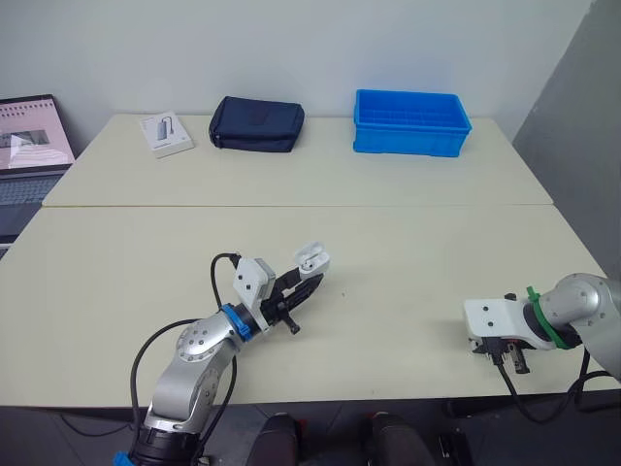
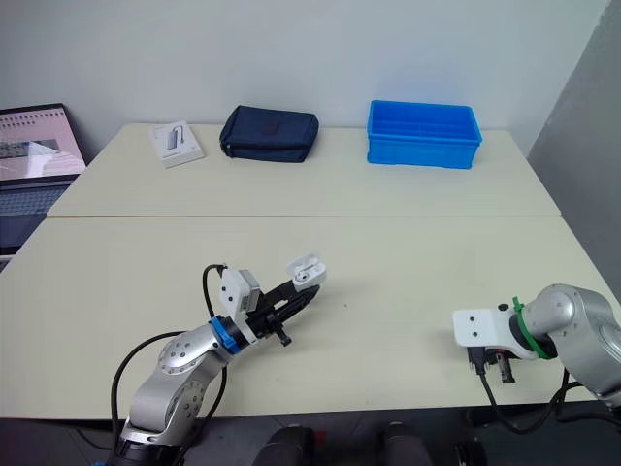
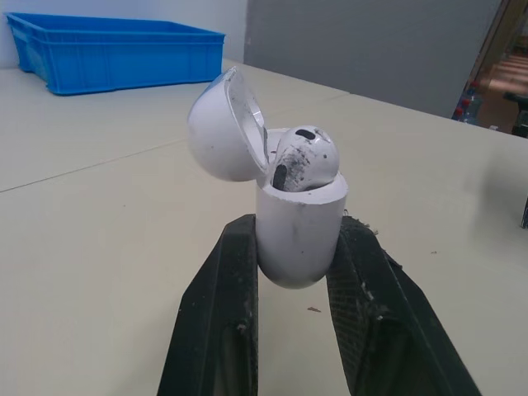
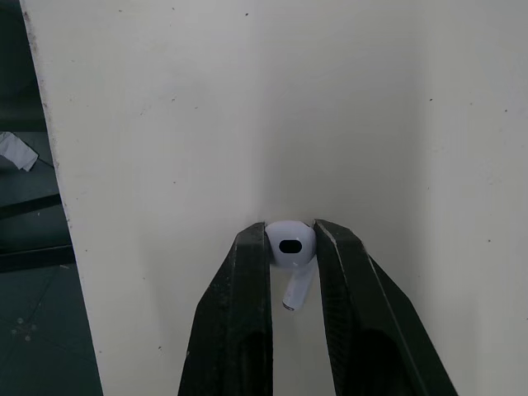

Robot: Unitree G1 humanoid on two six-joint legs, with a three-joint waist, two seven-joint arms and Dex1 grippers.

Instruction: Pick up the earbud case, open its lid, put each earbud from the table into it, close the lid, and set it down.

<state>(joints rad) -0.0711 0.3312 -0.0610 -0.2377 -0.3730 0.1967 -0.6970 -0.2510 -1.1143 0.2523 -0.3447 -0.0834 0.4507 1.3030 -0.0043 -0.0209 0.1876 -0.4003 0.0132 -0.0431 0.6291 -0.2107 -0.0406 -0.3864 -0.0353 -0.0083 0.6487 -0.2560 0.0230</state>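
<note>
earbud case point(image 3: 301, 223) in left end effector point(image 3: 297, 239)

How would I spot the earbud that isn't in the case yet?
On the near table, look toward its front right corner, at the right tool. The earbud is the white bit pinched between its black fingers; its twin sits in the open case.

Glossy plastic earbud case point(image 3: 299, 235), smudged earbud point(image 3: 305, 161) inside, matt smooth table point(image 1: 408, 243), blue plastic bin point(image 1: 411, 124), cloth pouch point(image 1: 257, 124)
</note>
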